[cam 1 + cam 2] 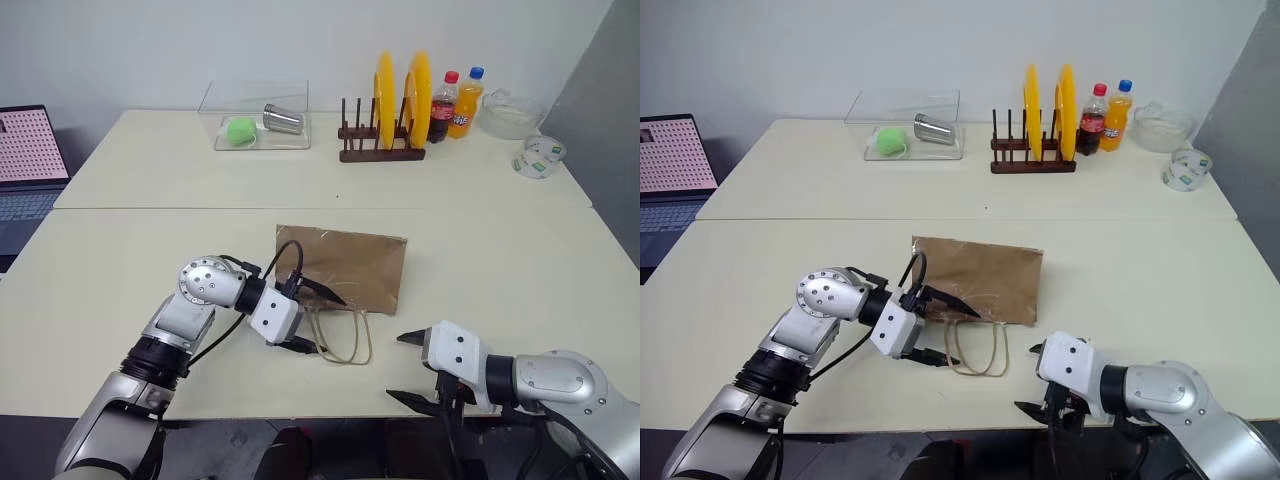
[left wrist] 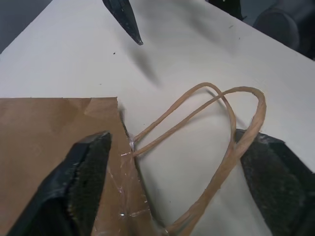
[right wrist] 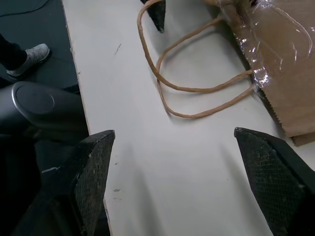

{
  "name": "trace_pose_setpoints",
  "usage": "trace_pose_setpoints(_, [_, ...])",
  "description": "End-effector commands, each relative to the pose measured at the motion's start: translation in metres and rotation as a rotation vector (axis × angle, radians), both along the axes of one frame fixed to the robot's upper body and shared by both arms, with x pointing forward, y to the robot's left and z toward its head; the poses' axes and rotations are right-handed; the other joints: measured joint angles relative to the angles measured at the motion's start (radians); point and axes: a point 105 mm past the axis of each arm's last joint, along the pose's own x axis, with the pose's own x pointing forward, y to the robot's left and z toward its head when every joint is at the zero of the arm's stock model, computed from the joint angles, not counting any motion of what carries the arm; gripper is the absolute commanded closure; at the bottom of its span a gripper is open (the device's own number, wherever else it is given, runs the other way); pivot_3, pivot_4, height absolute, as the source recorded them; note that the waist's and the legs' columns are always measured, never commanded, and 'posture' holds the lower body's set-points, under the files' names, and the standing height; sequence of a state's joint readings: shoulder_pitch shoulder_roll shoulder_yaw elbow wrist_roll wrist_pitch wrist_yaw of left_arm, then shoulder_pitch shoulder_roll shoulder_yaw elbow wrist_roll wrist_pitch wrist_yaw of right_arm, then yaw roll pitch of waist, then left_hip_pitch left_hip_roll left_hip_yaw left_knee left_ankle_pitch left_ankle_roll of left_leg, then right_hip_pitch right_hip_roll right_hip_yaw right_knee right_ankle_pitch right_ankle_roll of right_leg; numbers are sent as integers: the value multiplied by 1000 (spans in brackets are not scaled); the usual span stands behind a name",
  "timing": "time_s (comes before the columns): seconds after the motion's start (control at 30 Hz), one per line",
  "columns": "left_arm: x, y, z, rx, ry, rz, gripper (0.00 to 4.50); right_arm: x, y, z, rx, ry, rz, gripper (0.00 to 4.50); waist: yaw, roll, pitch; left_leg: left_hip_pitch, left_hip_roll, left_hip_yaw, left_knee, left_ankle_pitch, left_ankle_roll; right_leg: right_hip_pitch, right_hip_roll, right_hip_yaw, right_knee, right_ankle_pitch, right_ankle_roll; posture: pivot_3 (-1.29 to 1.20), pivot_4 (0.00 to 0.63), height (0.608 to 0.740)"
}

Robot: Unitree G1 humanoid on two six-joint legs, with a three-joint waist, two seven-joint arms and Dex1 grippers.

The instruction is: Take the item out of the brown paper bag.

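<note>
The left gripper (image 1: 322,320) has its jaws wide, straddling the mouth edge of the brown paper bag (image 1: 348,264) and its loop handles (image 1: 350,338). The right gripper (image 1: 412,370), jaws wide and empty, hangs near the handles over the counter (image 1: 500,270). The bag lies flat.

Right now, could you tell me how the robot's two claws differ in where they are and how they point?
The left claw straddles the paper bag mouth and handles; the right claw hangs at the table edge, clear of the bag. Left points right, right points left. Both are open and empty.
</note>
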State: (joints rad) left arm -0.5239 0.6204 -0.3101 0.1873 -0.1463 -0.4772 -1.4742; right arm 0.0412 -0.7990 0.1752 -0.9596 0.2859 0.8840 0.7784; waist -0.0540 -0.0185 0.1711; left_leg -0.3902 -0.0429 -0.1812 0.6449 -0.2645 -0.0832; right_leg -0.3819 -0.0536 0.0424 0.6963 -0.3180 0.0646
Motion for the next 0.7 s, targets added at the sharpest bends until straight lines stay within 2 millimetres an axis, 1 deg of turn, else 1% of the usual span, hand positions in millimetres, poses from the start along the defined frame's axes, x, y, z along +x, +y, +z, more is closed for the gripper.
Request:
trace_pose_setpoints(0.03, [2,-11,21,-64,11,2,1854,-4,10,7,29,-33,33,379,0,0,0,0,0,0,0,0,0,0,0,0,0,0,0,0,150,740])
trace_pose_setpoints(0.17, [7,-18,36,-114,66,42,3097,-2,18,7,51,-34,50,379,0,0,0,0,0,-1,0,0,0,1,0,-1,0,0,0,0,150,740])
trace_pose_setpoints(0.27, [15,-24,47,-154,85,76,4042,1,25,4,62,-25,59,379,-1,0,0,1,0,-1,0,0,0,1,0,-1,0,0,0,0,150,740])
trace_pose_setpoints(0.3, [19,-25,51,-167,86,90,4326,2,27,2,67,-14,57,379,-1,0,0,1,0,-1,0,0,0,2,0,-1,0,0,0,0,150,740])
trace_pose_setpoints(0.33, [23,-26,55,-179,83,104,4478,3,29,-1,73,0,54,379,-1,0,0,1,0,-1,0,0,0,2,0,-1,0,0,0,0,150,740])
trace_pose_setpoints(0.5, [36,-24,61,-193,69,138,4478,15,31,-9,78,14,17,379,-1,0,0,1,0,-1,0,0,0,2,0,-1,-1,0,0,0,150,740])
trace_pose_setpoints(0.7, [44,-23,63,-197,62,146,4478,33,34,-13,71,-26,-18,379,-2,0,0,2,0,-2,0,0,0,2,0,-1,0,0,0,0,150,740])
